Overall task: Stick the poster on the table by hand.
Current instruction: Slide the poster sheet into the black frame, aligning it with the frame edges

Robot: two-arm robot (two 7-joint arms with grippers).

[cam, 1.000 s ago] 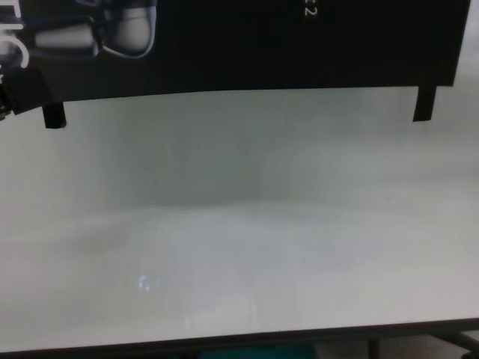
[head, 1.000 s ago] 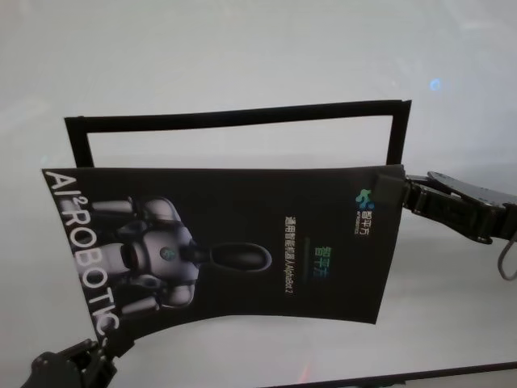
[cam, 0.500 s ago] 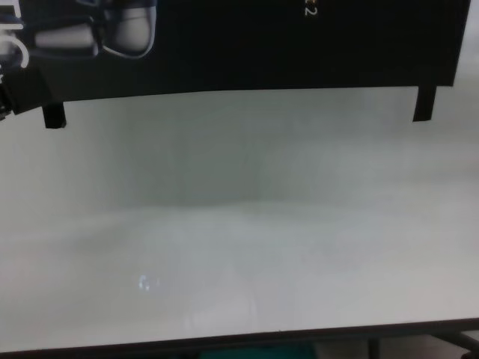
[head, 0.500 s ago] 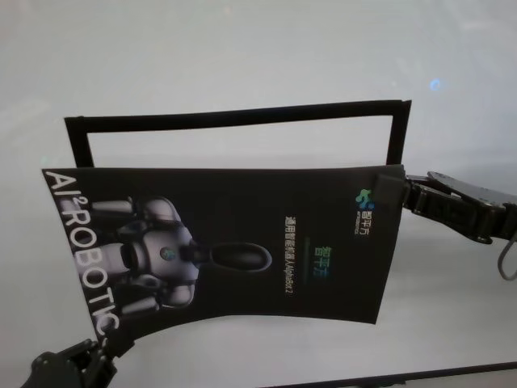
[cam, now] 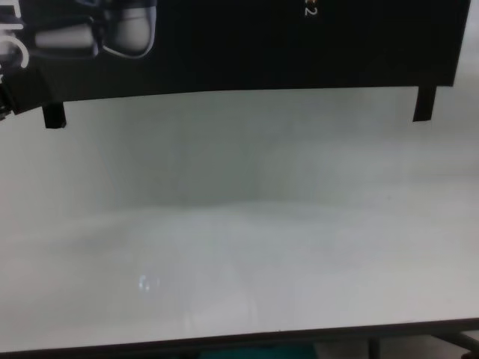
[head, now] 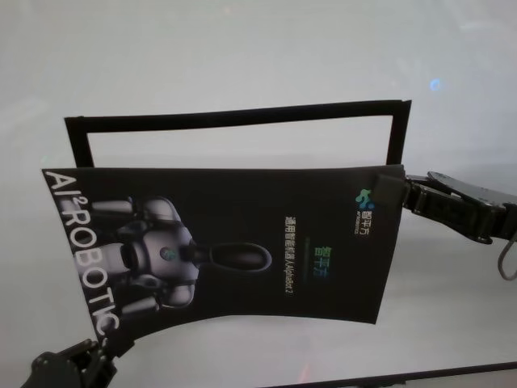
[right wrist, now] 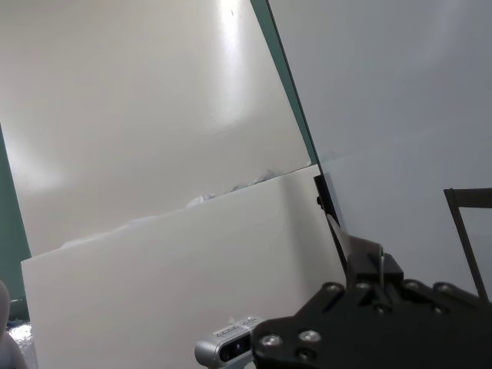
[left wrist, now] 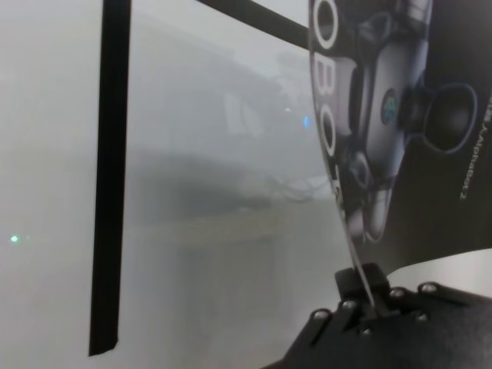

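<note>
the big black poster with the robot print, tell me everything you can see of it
The large black rectangular poster looks like thin glossy sheet, printed with a white-grey robot figure, white "AI² ROBOTIC" lettering and small text. It hangs bowed above the white table, the left gripper pinching one corner, the right gripper another.

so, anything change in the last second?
Nothing visibly moved. The poster is held off the table as before, left gripper pinching one edge, right gripper the opposite corner; the tape frame lies where it was.
</note>
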